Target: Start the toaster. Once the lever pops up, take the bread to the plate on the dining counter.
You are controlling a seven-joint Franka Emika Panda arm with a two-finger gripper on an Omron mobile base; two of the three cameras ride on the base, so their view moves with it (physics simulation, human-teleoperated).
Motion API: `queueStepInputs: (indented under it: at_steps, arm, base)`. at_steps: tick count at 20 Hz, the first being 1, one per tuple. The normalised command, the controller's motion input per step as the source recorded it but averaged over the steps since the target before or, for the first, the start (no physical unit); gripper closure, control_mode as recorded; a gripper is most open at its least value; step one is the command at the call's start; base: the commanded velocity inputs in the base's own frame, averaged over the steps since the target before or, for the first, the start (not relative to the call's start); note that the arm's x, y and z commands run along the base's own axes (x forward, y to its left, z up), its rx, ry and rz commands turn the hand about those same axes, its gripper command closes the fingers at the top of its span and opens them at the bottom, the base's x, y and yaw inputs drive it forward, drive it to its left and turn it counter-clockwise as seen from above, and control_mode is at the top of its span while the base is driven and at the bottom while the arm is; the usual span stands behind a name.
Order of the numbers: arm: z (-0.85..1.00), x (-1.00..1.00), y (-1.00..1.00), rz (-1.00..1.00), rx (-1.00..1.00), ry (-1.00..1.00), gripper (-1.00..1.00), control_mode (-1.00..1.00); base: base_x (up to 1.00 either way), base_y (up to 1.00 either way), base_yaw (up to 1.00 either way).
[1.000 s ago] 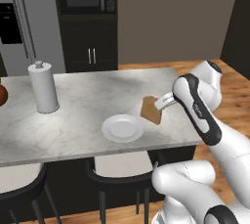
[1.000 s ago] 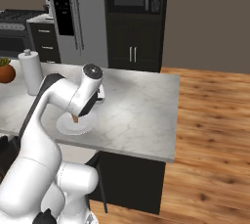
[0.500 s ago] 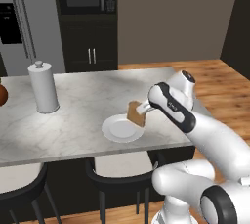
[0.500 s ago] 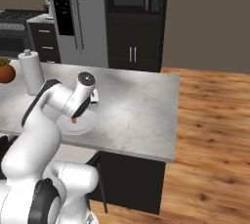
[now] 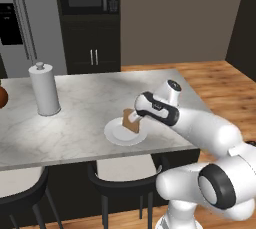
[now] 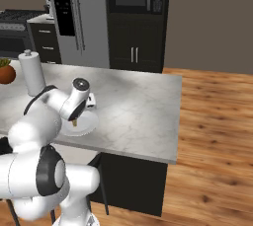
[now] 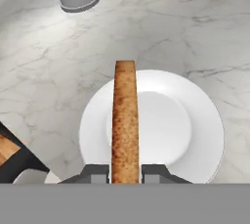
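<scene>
My gripper (image 5: 134,119) is shut on the bread (image 5: 130,121), a small tan-brown slice held on edge just above the white plate (image 5: 116,135). The plate lies on the pale marble dining counter (image 5: 85,108) near its front edge. In the hand view the bread (image 7: 125,120) stands edge-on between my fingertips (image 7: 96,171), directly over the plate (image 7: 176,125). In the right base view the arm covers most of the slice; the plate (image 6: 85,125) shows beneath my gripper (image 6: 75,120). The toaster is out of view.
A paper towel roll (image 5: 44,89) stands on the counter's left part, with a brown round object (image 5: 2,96) at the far left edge. Two dark stools (image 5: 116,175) sit under the front edge. Fridge and microwave cabinets stand behind.
The arm has swung left and down, carrying the bread from the counter's right side to just above the plate. The gripper stays shut on it.
</scene>
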Motion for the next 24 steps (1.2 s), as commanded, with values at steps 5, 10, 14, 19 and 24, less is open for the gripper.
queueStepInputs:
  at_steps: [5, 10, 14, 19, 24]
  arm:
    - [-0.36, 0.44, 0.24, 0.00, -0.02, 0.00, 1.00, -1.00]
    - [-0.25, 0.23, 0.07, 0.00, 0.00, 0.00, 1.00, -1.00]
    - [-0.21, 0.05, 0.00, 0.00, 0.00, 0.00, 1.00, -1.00]
    - [-0.18, 0.10, 0.00, 0.00, 0.00, 0.00, 1.00, -1.00]
    - [-0.09, 0.08, 0.00, 0.00, 0.00, 0.00, 1.00, -1.00]
  base:
    - [0.00, 0.00, 0.00]
    - [0.00, 0.00, 0.00]
    - [0.00, 0.00, 0.00]
    - [0.00, 0.00, 0.00]
    - [0.00, 0.00, 0.00]
